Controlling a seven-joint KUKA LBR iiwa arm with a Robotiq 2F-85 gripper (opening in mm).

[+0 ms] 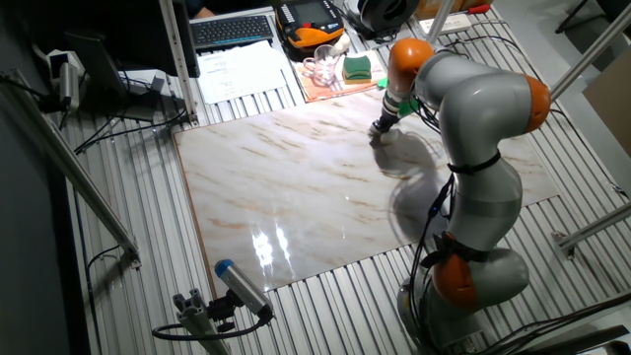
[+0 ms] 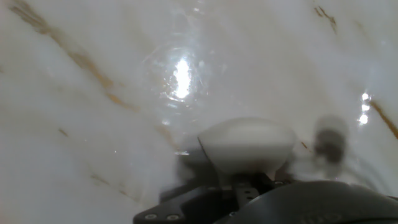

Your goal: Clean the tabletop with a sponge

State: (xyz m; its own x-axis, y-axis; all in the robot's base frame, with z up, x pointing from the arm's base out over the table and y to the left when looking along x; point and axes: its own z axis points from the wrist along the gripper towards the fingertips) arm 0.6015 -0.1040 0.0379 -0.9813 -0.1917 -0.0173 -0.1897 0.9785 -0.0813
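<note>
My gripper (image 1: 379,129) clenches the cream-white sponge (image 2: 247,144) and presses it flat against the glossy marble tabletop (image 1: 286,187), toward one o'clock on the slab, a green-and-yellow sponge (image 1: 357,67) lying just beyond the edge.

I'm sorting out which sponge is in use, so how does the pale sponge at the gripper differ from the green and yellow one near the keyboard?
The sponge is plain cream-white; the green-and-yellow sponge is two-coloured. The cream one sits at the gripper, down on the marble tabletop; the green-and-yellow one lies off the slab on an orange mat, untouched. Both are small blocks.
</note>
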